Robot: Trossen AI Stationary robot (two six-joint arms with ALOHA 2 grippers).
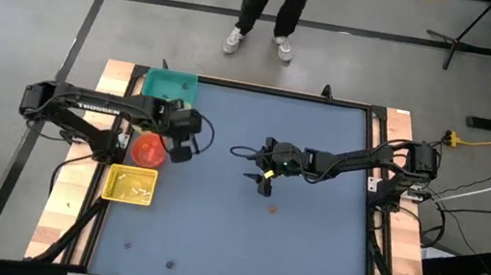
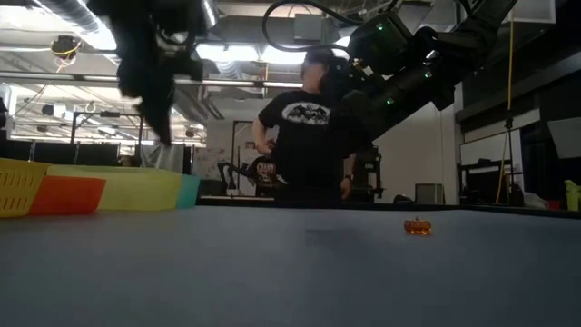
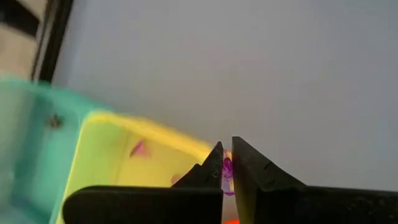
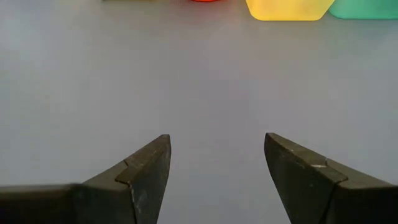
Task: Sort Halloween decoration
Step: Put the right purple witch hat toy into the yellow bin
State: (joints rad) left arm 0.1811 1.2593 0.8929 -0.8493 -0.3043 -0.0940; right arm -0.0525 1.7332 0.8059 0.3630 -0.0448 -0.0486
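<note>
Pinched between the nearly closed fingers of the left gripper [image 3: 227, 169], a small purple trinket [image 3: 227, 167] hangs above the bins, beside the red bin [image 1: 148, 150] and yellow bin [image 1: 130, 185]. One orange trinket [image 2: 418, 226] lies on the blue table [image 1: 307, 244] near centre, with two dark trinkets [image 1: 170, 266] near the front edge. The right gripper [image 4: 216, 165] hovers mid-table, fingers spread wide and empty.

the table [image 1: 241, 234] is covered in a smooth, matt blue-grey surface, edged with bare pale wood [image 1: 70, 199]. the teal bin [image 1: 168, 84], red bin [image 1: 148, 150] and yellow bin [image 1: 130, 185] look plastic. the small orange trinket [image 2: 417, 226] is seen as glossy and translucent.
</note>
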